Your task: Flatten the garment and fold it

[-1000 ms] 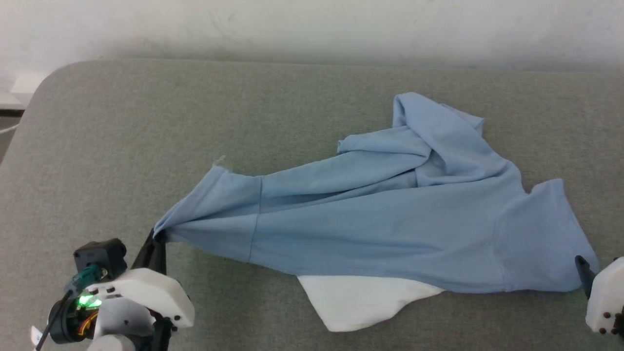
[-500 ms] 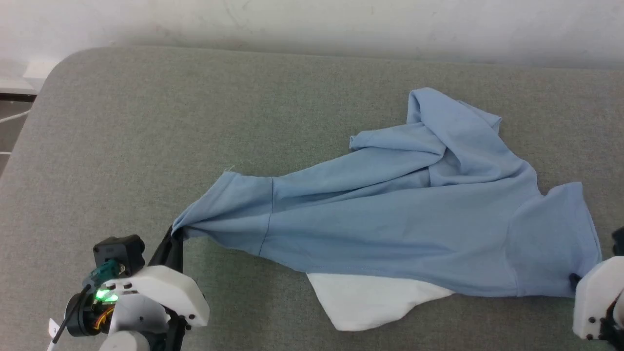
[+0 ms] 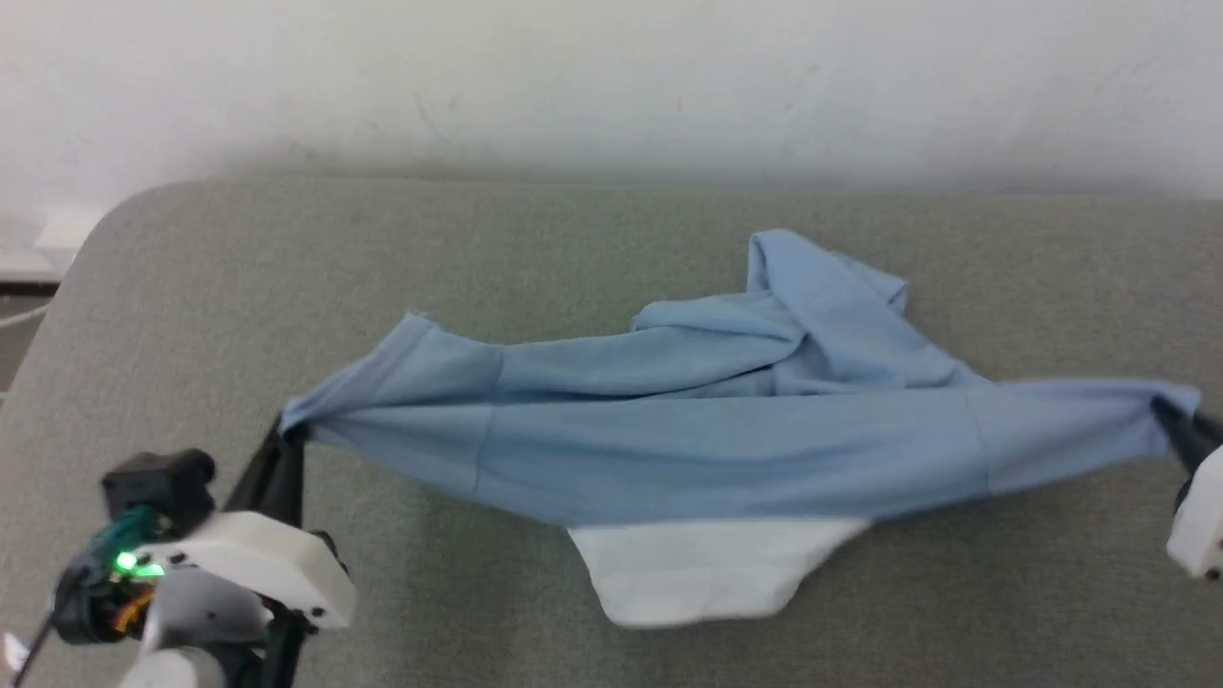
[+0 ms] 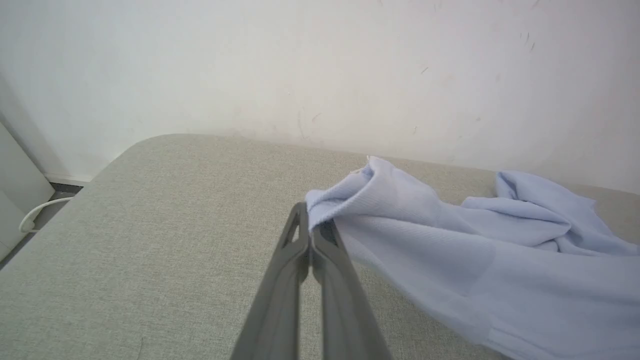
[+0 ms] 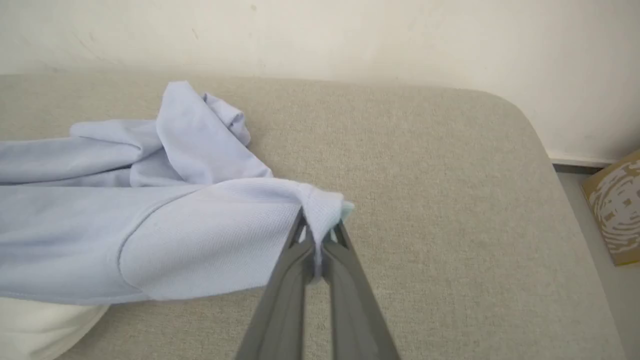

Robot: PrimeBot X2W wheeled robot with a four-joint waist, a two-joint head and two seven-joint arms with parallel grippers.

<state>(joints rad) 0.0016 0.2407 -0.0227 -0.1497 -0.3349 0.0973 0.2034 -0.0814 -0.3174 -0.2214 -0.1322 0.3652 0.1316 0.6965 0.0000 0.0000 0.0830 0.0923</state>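
The garment [image 3: 726, 449] spans the grey padded surface [image 3: 573, 248], drawn into a taut horizontal band between the two grippers. It has a bunched fold on its far side and a white part [image 3: 697, 578] showing below its near edge. The left gripper [image 3: 287, 438] has its jaws clamped on the left end of the fabric, and the right gripper [image 3: 1168, 422] has its jaws clamped on the right end.
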